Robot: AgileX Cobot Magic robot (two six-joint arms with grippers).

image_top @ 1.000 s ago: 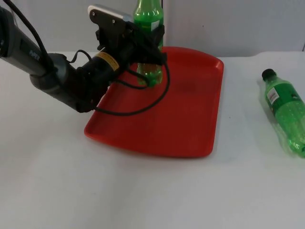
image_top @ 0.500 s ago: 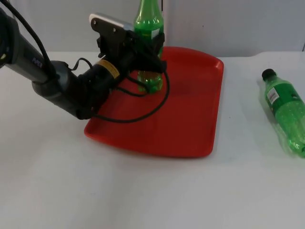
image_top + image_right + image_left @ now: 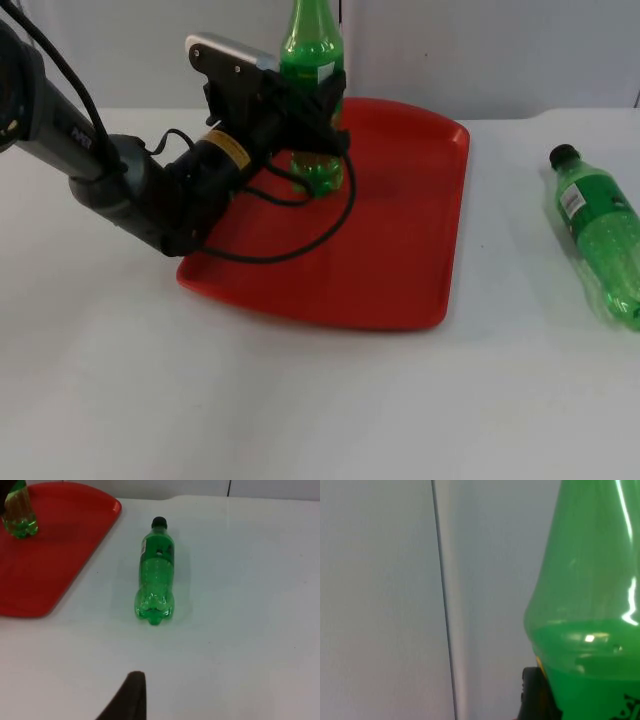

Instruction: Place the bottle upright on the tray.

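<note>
Left gripper (image 3: 312, 105) is closed around the upright green bottle (image 3: 313, 60) and has lowered it, so the base now seems to rest on the far left part of the red tray (image 3: 400, 230); release looks near. Right gripper waits above the table (image 3: 240, 645), near a second green bottle (image 3: 156, 572) lying right of the tray; I cannot tell its fingers.

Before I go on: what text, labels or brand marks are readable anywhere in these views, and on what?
No text can be read.
Left arm: white lettering on the link, too small to read.
Yellow sticker by the left gripper: print illegible.
Held bottle: label unreadable; black marks in the left wrist view are cut off.
Lying bottle: white label, print too small.
Tray: no markings.
</note>
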